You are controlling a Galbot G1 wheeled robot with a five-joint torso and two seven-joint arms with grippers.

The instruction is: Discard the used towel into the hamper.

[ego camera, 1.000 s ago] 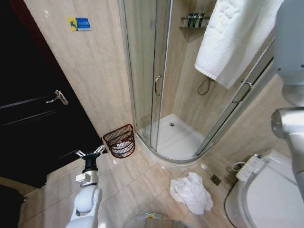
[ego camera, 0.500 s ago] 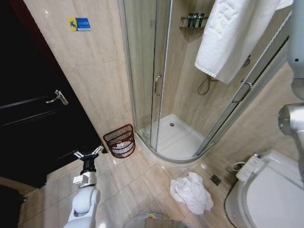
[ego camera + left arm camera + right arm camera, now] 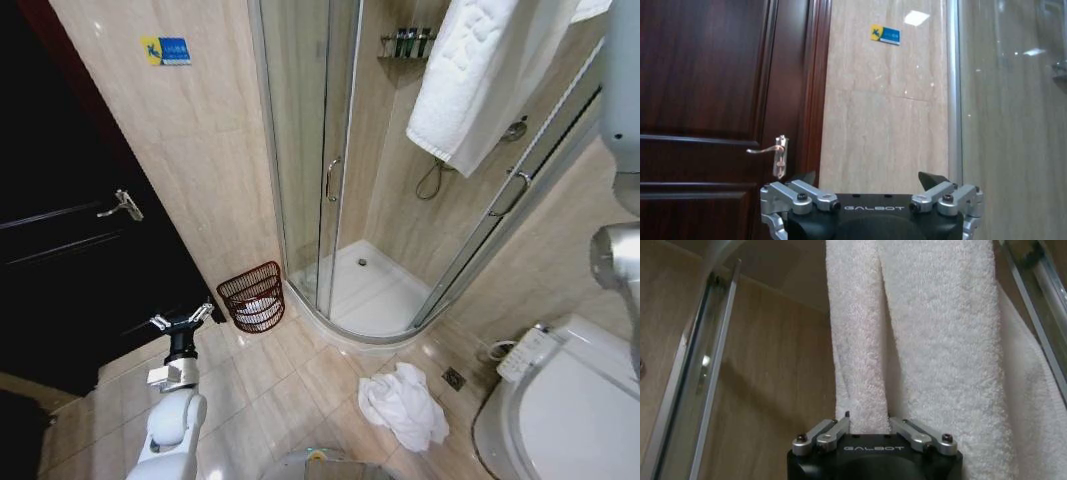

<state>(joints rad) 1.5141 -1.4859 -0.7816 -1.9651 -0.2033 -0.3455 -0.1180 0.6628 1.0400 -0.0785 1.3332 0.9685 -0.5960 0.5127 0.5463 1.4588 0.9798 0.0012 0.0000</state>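
Observation:
A large white towel point(image 3: 480, 70) hangs at the upper right of the head view, in front of the shower's glass. In the right wrist view my right gripper point(image 3: 867, 421) is shut on a fold of this towel point(image 3: 933, 340), which rises straight from its fingers. The hamper point(image 3: 253, 297), a reddish-brown openwork basket, stands on the floor against the wall beside the shower door. My left gripper point(image 3: 181, 321) is open and holds nothing, well above the floor in front of the door. The left wrist view shows that gripper point(image 3: 867, 177) pointing at the wall and the door.
A second white towel point(image 3: 403, 404) lies crumpled on the floor tiles near the toilet point(image 3: 560, 420). The curved glass shower cabin point(image 3: 340, 170) fills the middle. A dark wooden door point(image 3: 70, 240) with a lever handle point(image 3: 122, 205) stands on the left.
The hanging towel has shifted a little up and to the left, and the right arm has drawn toward the picture's right edge. My left gripper has slid slightly left.

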